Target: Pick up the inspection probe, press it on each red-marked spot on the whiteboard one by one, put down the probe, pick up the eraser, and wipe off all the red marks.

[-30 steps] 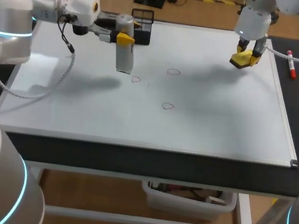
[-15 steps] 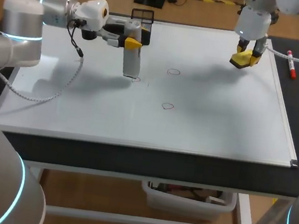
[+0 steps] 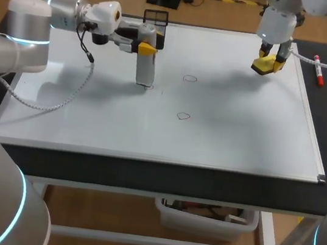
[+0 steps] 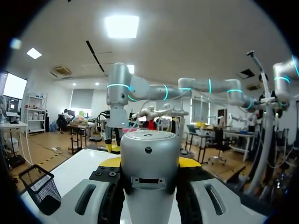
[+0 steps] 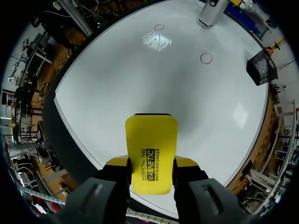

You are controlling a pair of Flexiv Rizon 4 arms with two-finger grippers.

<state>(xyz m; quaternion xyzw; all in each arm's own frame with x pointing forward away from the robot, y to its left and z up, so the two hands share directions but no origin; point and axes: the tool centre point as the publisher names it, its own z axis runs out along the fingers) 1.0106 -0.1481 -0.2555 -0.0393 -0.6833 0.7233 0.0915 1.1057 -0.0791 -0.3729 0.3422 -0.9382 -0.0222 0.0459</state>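
My left gripper (image 3: 145, 47) is shut on the silver inspection probe (image 3: 145, 70), which hangs upright with its lower end at the leftmost red mark (image 3: 149, 87) on the whiteboard (image 3: 222, 143). In the left wrist view the probe (image 4: 149, 156) fills the space between the yellow fingertips (image 4: 110, 162). Two other red marks (image 3: 190, 78) (image 3: 183, 116) lie to the right of it. My right gripper (image 3: 266, 63) hangs above the board's back right, shut on the yellow eraser (image 3: 263, 66); the eraser (image 5: 150, 158) stands out ahead of its fingers.
A black mesh basket (image 3: 156, 24) stands at the board's back edge, just behind the left gripper. A red marker pen (image 3: 319, 70) lies on the dark table strip right of the board. The board's frame (image 3: 314, 145) runs along the right.
My left arm has carried the probe to the right and lowered it onto the leftmost red mark. The right arm with the eraser has not moved.
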